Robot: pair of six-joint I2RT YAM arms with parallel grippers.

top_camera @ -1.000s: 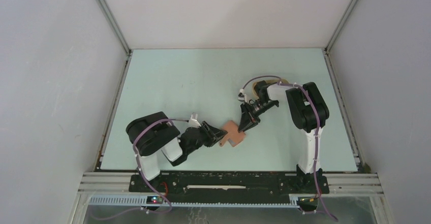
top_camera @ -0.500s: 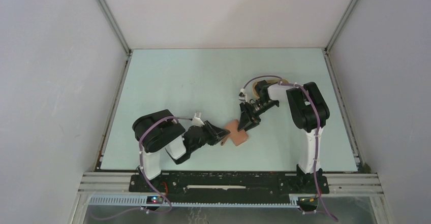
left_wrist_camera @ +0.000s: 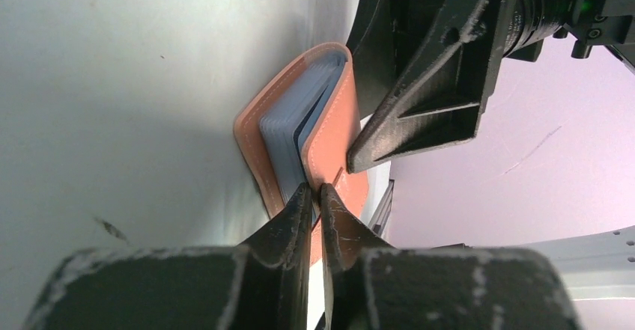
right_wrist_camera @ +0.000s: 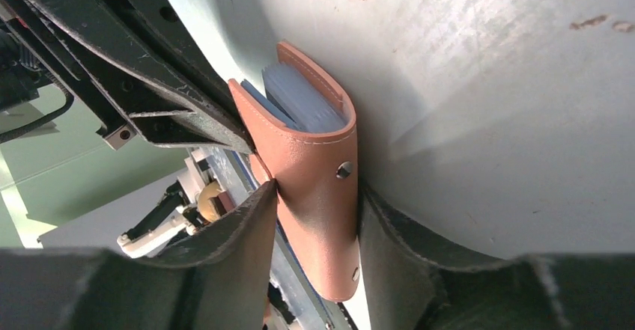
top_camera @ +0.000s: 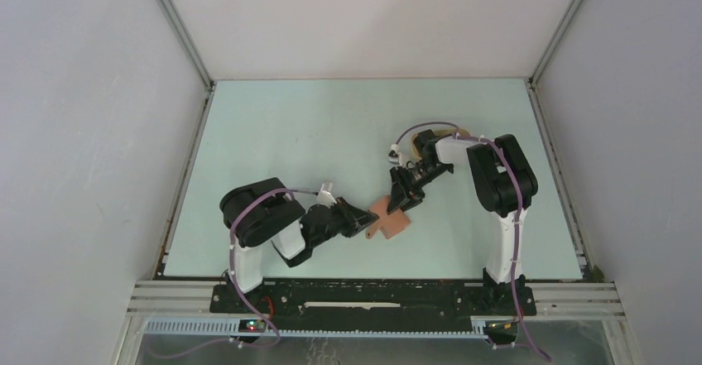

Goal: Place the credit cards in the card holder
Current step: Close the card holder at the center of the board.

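Note:
The reddish-brown card holder (top_camera: 391, 221) lies partly unfolded near the table's front centre, its pale blue-grey sleeves (left_wrist_camera: 283, 132) fanned out. My left gripper (left_wrist_camera: 316, 192) reaches in from the left and is shut on the thin edge of the card holder's raised cover (left_wrist_camera: 333, 139). From behind, my right gripper (right_wrist_camera: 318, 195) comes down with its fingers spread on either side of the folded back (right_wrist_camera: 318, 188). Its left fingertip (right_wrist_camera: 266, 194) touches the leather, and the jaws stand open. The credit cards are hidden in every view.
A sliver of a tan tray (top_camera: 460, 130) shows behind the right arm's wrist. Grey enclosure walls rise on the left, back and right of the pale green table (top_camera: 290, 133). The two grippers sit almost tip to tip over the card holder.
My left gripper moved right to the card holder and closed on its cover. My right gripper's jaws widened around the card holder, which unfolded a little.

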